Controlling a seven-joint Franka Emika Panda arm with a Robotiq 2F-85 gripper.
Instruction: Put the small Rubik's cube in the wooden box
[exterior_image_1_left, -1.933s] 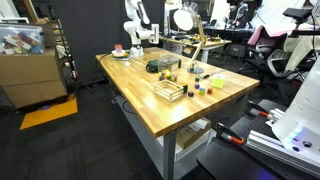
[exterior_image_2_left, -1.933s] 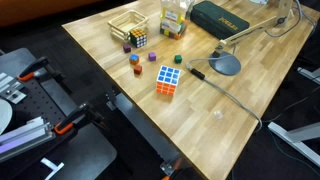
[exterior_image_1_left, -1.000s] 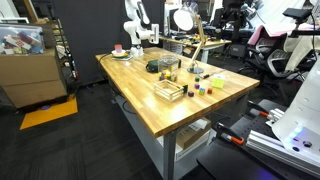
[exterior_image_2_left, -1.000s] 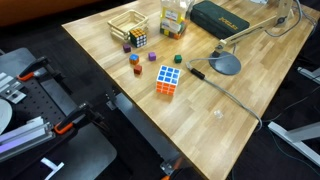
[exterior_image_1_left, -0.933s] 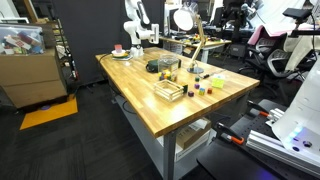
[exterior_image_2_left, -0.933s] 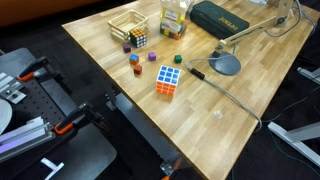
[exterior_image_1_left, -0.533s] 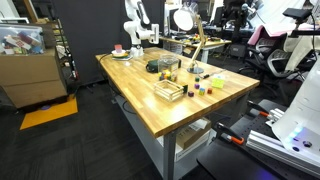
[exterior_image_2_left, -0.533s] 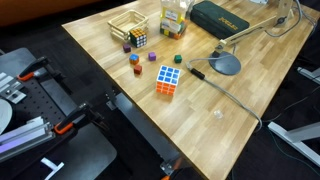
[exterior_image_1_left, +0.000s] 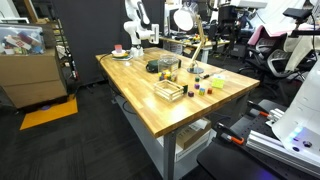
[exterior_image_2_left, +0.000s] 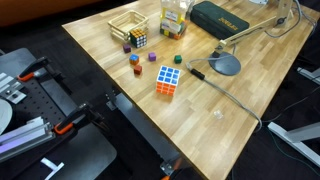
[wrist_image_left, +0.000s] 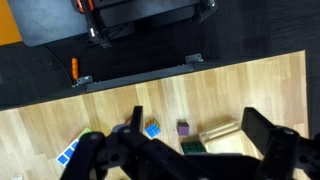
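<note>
We see the small Rubik's cube (exterior_image_2_left: 139, 39) on the bench (exterior_image_2_left: 230, 110), just beside the wooden box (exterior_image_2_left: 122, 24) and outside it. In the wrist view our gripper (wrist_image_left: 192, 122) hangs above the bench, fingers spread wide and empty, well apart from the cube.

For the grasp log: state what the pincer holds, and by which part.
Nothing: the pincer is open and empty; the small multicoloured Rubik's cube sits on the wooden table.

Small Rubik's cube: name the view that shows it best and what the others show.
An exterior view shows it best: the small Rubik's cube sits unobstructed beside the wooden box, stickers visible. In an exterior view where the table is distant, it is too small to tell. The wrist view shows it too.
</note>
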